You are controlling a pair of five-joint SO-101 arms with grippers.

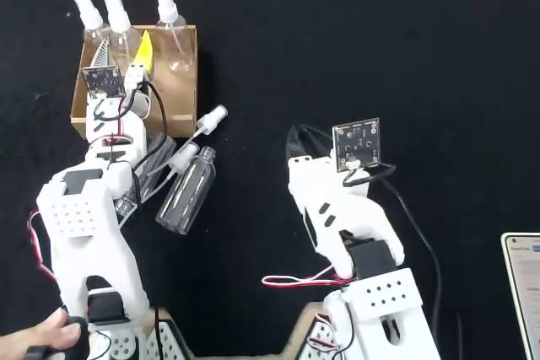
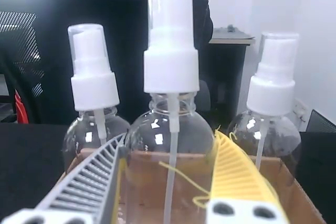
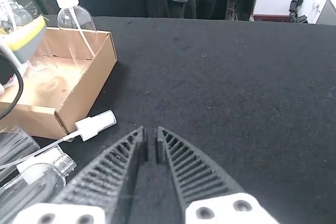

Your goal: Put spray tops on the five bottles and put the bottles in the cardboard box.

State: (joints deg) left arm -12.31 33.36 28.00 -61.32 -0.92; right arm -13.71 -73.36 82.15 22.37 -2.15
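Remote session, mid-task: on the black table [image 1: 439, 82], the cardboard box [image 1: 177, 90] sits toward the far left corner, with three capped bottles standing along its far wall. My left gripper [image 2: 168, 145] reaches into the box, its grey and yellow jaws pressed on either side of the middle bottle [image 2: 157, 129], which stands between the left-hand bottle [image 1: 87, 18] and the right-hand bottle [image 1: 169, 18]. My right gripper [image 3: 149, 142] hangs over the middle of the table, jaws drawn nearly together and holding nothing. Two bottles are left to do. One lying bottle [image 1: 187, 190] rests just off the box's near right corner, neck apparently open, with a loose spray top [image 1: 184, 158] beside it. A second lying bottle [image 1: 152, 176] is partly under my left arm. Another spray top [image 1: 213, 115] has its tube running toward this bottle but looks unseated. By my reckoning, three of five are done. Two cappings and two placements remain.
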